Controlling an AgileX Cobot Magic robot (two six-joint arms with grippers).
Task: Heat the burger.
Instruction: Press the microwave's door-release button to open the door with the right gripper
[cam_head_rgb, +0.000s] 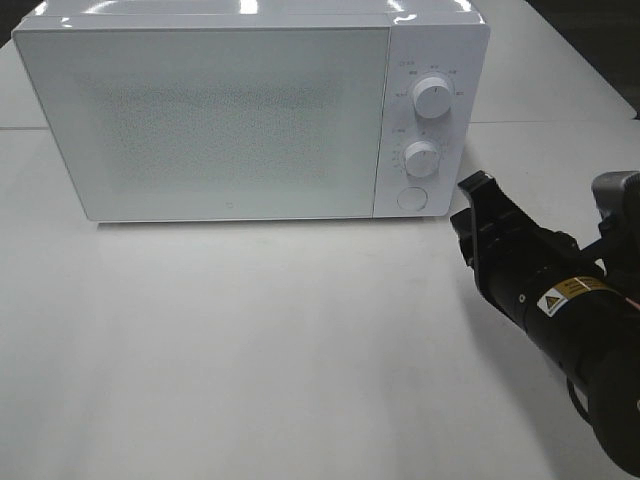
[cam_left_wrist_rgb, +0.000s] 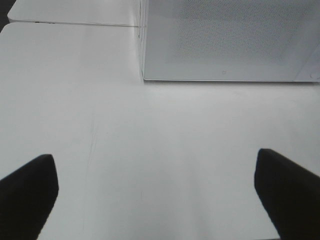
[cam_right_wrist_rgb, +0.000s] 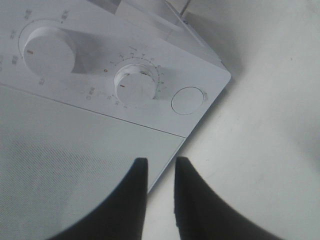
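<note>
The burger is out of view in every frame. A white microwave (cam_head_rgb: 220, 110) stands at the back of the table with its door closed. Its panel has an upper knob (cam_head_rgb: 432, 97), a lower knob (cam_head_rgb: 422, 158) and a round button (cam_head_rgb: 411, 198). My right gripper (cam_head_rgb: 468, 200) hovers just right of the panel's lower corner, empty, its fingers almost together. In the right wrist view the gripper (cam_right_wrist_rgb: 161, 162) points at the door's edge below the lower knob (cam_right_wrist_rgb: 136, 86) and the button (cam_right_wrist_rgb: 187, 100). My left gripper (cam_left_wrist_rgb: 155, 156) is open wide and empty over bare table, facing the microwave (cam_left_wrist_rgb: 225, 40).
The white table (cam_head_rgb: 250, 350) stretches in front of the microwave. A seam between two table tops (cam_left_wrist_rgb: 75, 24) runs behind the microwave's left side. The left arm does not show in the exterior high view.
</note>
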